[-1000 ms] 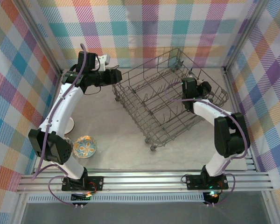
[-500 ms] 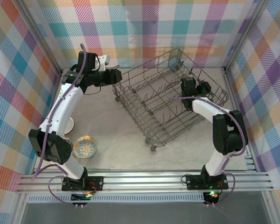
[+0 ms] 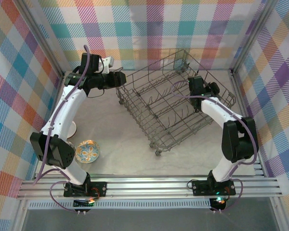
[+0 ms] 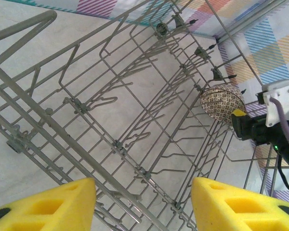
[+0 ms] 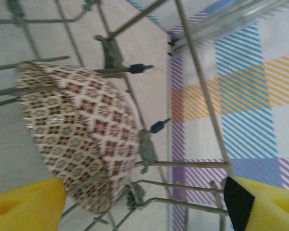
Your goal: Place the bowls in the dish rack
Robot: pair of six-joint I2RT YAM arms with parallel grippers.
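The grey wire dish rack stands tilted across the middle of the table. A brown-patterned bowl rests on its side among the tines at the rack's right wall, and it appears as the small bowl in the left wrist view. My right gripper is open, its yellow fingers spread just beside that bowl. In the top view the right gripper sits inside the rack's right side. My left gripper is open and empty over the rack's left rim. A floral bowl lies at the near left.
A white bowl peeks out from under the left arm near the left wall. The right arm's black wrist reaches into the rack. Plaid walls close in the table on three sides. Bare tabletop lies in front of the rack.
The right gripper has shifted slightly toward the rack's far right side. The left arm has stayed still.
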